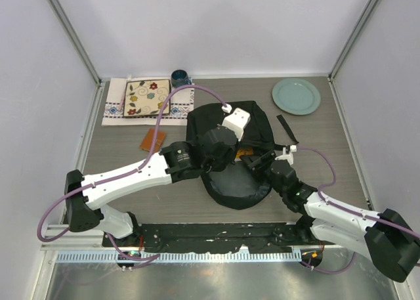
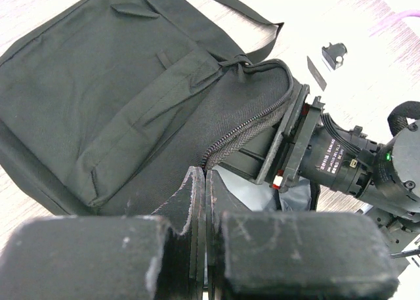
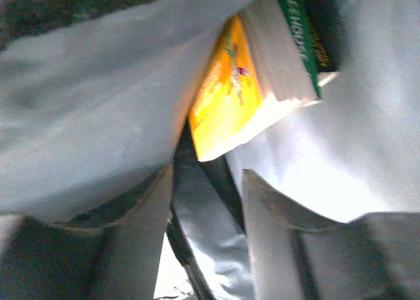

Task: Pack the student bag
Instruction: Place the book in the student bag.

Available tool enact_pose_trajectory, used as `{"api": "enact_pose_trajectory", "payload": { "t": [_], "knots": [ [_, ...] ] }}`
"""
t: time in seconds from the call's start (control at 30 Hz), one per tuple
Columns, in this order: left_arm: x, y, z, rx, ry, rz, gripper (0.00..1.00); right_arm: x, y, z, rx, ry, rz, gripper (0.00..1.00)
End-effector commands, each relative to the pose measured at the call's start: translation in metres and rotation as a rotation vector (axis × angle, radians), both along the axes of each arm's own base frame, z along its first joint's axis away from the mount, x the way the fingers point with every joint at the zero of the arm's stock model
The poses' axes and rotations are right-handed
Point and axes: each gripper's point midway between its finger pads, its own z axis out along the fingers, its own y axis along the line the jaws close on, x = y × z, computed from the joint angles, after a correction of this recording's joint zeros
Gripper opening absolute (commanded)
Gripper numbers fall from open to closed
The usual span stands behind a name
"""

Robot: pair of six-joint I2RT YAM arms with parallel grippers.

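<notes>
The student bag [image 1: 231, 182] is a large black backpack lying flat mid-table, also seen in the left wrist view [image 2: 98, 96]. My left gripper [image 1: 220, 149] is over the bag; in its wrist view [image 2: 207, 182] the jaws are pressed shut at the zippered edge [image 2: 243, 132] of the opening, apparently pinching it. My right gripper [image 1: 262, 161] reaches into the opening from the right and is seen from the left wrist [image 2: 295, 149]. Its wrist view [image 3: 207, 195] shows open jaws inside the grey lining [image 3: 85, 116], just short of a book [image 3: 262, 70] with a yellow cover and green spine.
A teal plate [image 1: 296, 95] sits at the back right. A floral notebook [image 1: 147, 96] lies on a patterned cloth [image 1: 115, 106] at the back left, beside a dark blue cup [image 1: 180, 77]. A small brown card [image 1: 152, 140] lies left of the bag. A bag strap [image 1: 287, 129] trails right.
</notes>
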Motion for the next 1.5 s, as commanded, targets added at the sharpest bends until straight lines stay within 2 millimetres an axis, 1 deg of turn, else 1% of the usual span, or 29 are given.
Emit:
{"api": "enact_pose_trajectory", "payload": {
  "t": [0.0,0.03,0.07,0.1,0.17,0.23,0.3,0.33,0.43,0.5,0.6,0.67,0.77,0.83,0.87,0.9,0.97,1.0,1.03,1.1,1.13,1.17,1.2,1.23,1.27,1.33,1.4,1.43,1.47],
  "knots": [
    [0.002,-0.001,0.03,-0.108,-0.045,0.018,0.0,-0.012,-0.005,-0.019,-0.032,0.044,0.018,0.45],
    [0.002,-0.002,0.03,-0.11,-0.043,0.016,0.0,-0.011,-0.003,-0.018,-0.031,0.043,0.019,0.39],
    [0.001,-0.003,0.03,-0.113,-0.04,0.012,0.0,-0.01,-0.001,-0.016,-0.029,0.04,0.026,0.29],
    [0.001,-0.002,0.031,-0.115,-0.04,0.011,0.0,-0.009,0.0,-0.021,-0.047,0.052,0.028,0.25],
    [0.0,-0.002,0.031,-0.112,-0.041,0.008,0.0,-0.003,0.008,-0.014,-0.032,0.037,0.039,0.15],
    [0.001,-0.002,0.031,-0.114,-0.042,0.012,0.0,0.003,0.014,-0.019,-0.046,0.051,0.047,0.11],
    [0.0,0.0,0.032,-0.116,-0.042,0.014,0.0,0.012,0.022,-0.01,-0.027,0.024,0.049,0.1],
    [0.0,0.0,0.033,-0.117,-0.041,0.014,0.0,0.015,0.024,-0.019,-0.043,0.04,0.049,0.1],
    [0.0,0.001,0.032,-0.112,-0.041,0.017,0.0,0.028,0.034,-0.005,-0.009,-0.025,0.048,0.09],
    [0.0,0.002,0.03,-0.106,-0.038,0.019,0.0,0.038,0.04,0.012,0.019,-0.071,0.041,0.09],
    [0.0,0.003,0.029,-0.104,-0.036,0.021,0.0,0.044,0.043,0.011,-0.019,-0.068,0.04,0.09],
    [0.0,0.003,0.028,-0.101,-0.035,0.02,0.0,0.044,0.043,0.004,-0.039,-0.054,0.042,0.09],
    [-0.001,0.003,0.028,-0.102,-0.034,0.018,0.0,0.037,0.041,-0.005,-0.045,-0.038,0.058,0.09],
    [-0.001,0.003,0.027,-0.099,-0.033,0.018,0.0,0.026,0.04,-0.013,-0.052,-0.03,0.101,0.11],
    [-0.001,0.003,0.025,-0.092,-0.03,0.018,0.0,0.018,0.036,-0.02,-0.069,-0.02,0.117,0.13],
    [-0.001,0.004,0.024,-0.087,-0.03,0.019,0.0,0.013,0.034,-0.013,-0.061,-0.038,0.129,0.18],
    [-0.001,0.005,0.022,-0.081,-0.03,0.022,0.0,0.0,0.029,-0.016,-0.084,-0.035,0.165,0.25],
    [0.0,0.005,0.021,-0.078,-0.03,0.022,0.0,-0.005,0.025,-0.002,-0.068,-0.069,0.168,0.34],
    [0.0,0.006,0.021,-0.073,-0.03,0.023,0.0,-0.012,0.018,-0.011,-0.112,-0.032,0.167,0.38],
    [0.0,0.007,0.019,-0.062,-0.031,0.029,0.0,-0.015,0.01,0.0,-0.148,-0.049,0.164,0.48],
    [0.0,0.009,0.016,-0.051,-0.029,0.03,0.0,-0.022,0.0,-0.002,-0.19,-0.025,0.157,0.5],
    [0.0,0.01,0.016,-0.049,-0.03,0.033,0.0,-0.017,-0.01,0.01,-0.221,-0.036,0.104,0.52],
    [0.0,0.01,0.015,-0.044,-0.026,0.032,0.0,-0.019,-0.023,0.007,-0.256,0.0,0.061,0.53],
    [-0.001,0.01,0.014,-0.045,-0.023,0.032,0.0,-0.03,-0.04,0.002,-0.307,0.041,0.034,0.53],
    [-0.002,0.009,0.013,-0.047,-0.017,0.026,0.0,-0.028,-0.055,0.009,-0.337,0.032,-0.029,0.53],
    [-0.003,0.008,0.011,-0.058,-0.009,0.022,0.0,-0.04,-0.078,0.014,-0.369,0.039,-0.081,0.53],
    [-0.005,0.004,0.006,-0.065,0.009,0.006,0.0,-0.041,-0.098,0.025,-0.388,0.007,-0.155,0.54],
    [-0.007,0.001,0.004,-0.069,0.016,-0.003,0.0,-0.046,-0.109,0.023,-0.413,0.017,-0.179,0.54],
    [-0.008,-0.002,0.001,-0.074,0.029,-0.009,0.0,-0.049,-0.118,0.033,-0.388,-0.01,-0.212,0.54]
  ]
}}
